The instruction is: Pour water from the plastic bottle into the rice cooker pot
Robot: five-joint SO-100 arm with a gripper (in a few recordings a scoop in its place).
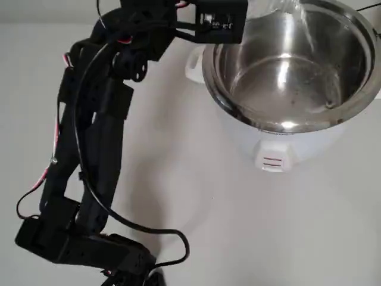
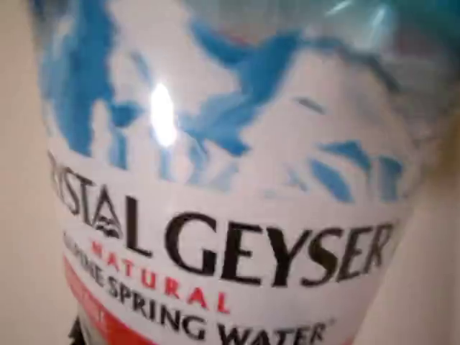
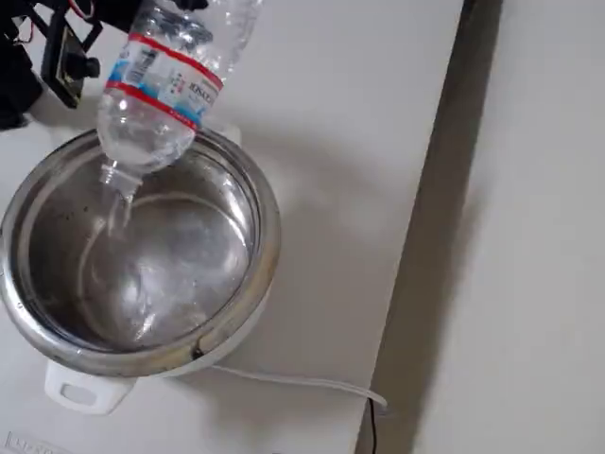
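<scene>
Pressed against my wrist camera, the plastic bottle (image 2: 230,215) label reads "Crystal Geyser Natural Spring Water". At upper left of the fixed view I see it tipped neck-down over the rice cooker pot (image 3: 248,194), water streaming in. The fingers are clenched on the bottle.

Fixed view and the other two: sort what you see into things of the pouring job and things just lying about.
Of the job:
- plastic bottle, tipped mouth-down over the pot, water running out
- rice cooker pot, water pooling inside
- gripper, at the pot's rim

Lying about:
- white cord trailing from the cooker body across the table
</scene>
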